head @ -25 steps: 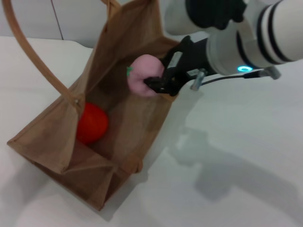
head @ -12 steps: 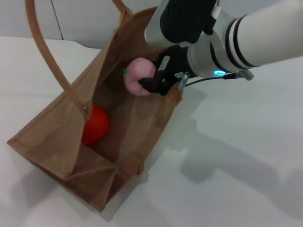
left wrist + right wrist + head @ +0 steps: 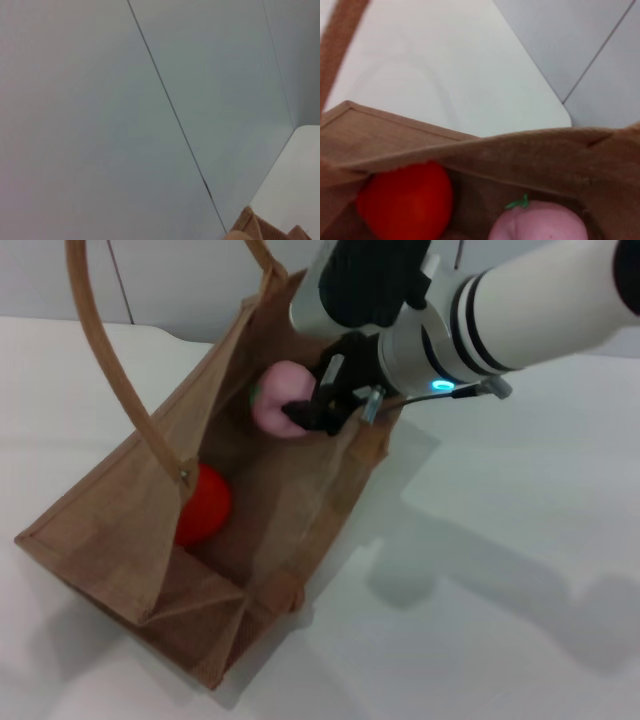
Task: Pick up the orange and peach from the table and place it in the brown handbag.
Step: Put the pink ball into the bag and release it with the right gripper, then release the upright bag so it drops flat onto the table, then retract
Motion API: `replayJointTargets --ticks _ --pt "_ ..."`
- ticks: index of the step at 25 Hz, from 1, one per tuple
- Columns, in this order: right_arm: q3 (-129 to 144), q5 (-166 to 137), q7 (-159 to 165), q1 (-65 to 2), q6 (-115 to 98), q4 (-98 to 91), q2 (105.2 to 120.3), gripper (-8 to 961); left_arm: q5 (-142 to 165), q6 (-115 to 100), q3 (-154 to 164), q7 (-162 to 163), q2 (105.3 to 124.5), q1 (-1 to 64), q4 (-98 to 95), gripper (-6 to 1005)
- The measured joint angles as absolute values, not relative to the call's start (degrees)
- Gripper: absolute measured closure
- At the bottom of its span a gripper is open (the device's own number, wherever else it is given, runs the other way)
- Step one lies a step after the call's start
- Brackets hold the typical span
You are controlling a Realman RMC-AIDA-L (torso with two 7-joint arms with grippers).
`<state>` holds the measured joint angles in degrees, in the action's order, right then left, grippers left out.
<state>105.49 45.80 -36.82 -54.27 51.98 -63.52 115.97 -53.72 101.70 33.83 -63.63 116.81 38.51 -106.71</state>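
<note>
Peach (image 3: 277, 400) sits in my opening right pincer (image 3: 305, 412), in the bag's (image 3: 120, 530) mouth; orange (image 3: 203, 504) lies inside below.

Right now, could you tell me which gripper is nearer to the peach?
The right gripper: it is opening around the peach in the open brown handbag. The left gripper is not in view.

1. This looks like a plain test room or lab, not a home.
2. The counter (image 3: 520, 570) is flat, white and smooth.
3. The wall (image 3: 100, 100) behind is pale grey, made of big flat panels with thin lines between them.
4. A big white robot arm (image 3: 520, 310) with a small blue-green light reaches over the counter.
</note>
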Motion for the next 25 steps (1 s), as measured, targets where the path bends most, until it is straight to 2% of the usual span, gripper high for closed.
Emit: replayJointTargets --ticks 10,17,25 --pt "104.8 46.0 -35.9 -55.4 49.8 -61.2 115.93 426 -53.6 101.6 33.8 -63.8 116.76 38.6 -106.0 738" --pt "104.9 46.0 -35.8 -56.6 49.7 -58.7 115.92 292 -53.5 101.3 33.8 -63.8 116.72 38.4 -106.0 732" --pt "104.8 46.0 -35.3 -56.9 51.4 -58.3 115.86 294 -53.4 101.1 33.3 -63.9 116.71 38.2 -105.7 725"
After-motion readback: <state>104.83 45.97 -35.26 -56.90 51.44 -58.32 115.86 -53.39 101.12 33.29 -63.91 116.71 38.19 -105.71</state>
